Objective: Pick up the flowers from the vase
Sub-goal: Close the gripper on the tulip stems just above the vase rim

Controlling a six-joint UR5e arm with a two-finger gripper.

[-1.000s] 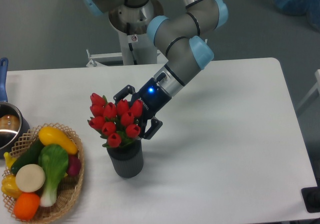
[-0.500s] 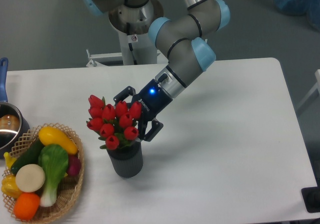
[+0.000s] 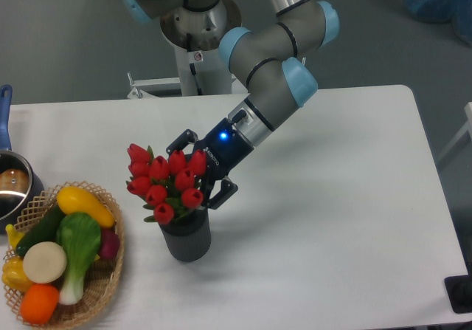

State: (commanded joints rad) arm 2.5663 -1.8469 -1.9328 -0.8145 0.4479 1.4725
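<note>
White table [image 3: 332,197] carries the vase [image 3: 186,238] at lower centre of the frame; the flowers [image 3: 164,182] stand in it. My claw [image 3: 198,176] reaches behind the bunch to take it; whether it grips, I cannot tell.

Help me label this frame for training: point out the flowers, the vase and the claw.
flowers [image 3: 164,182]: fixed camera, on a red bud mid-bunch.
vase [image 3: 187,243]: fixed camera, on its ribbed side.
claw [image 3: 198,173]: fixed camera, between its fingertips, behind the buds.
</note>
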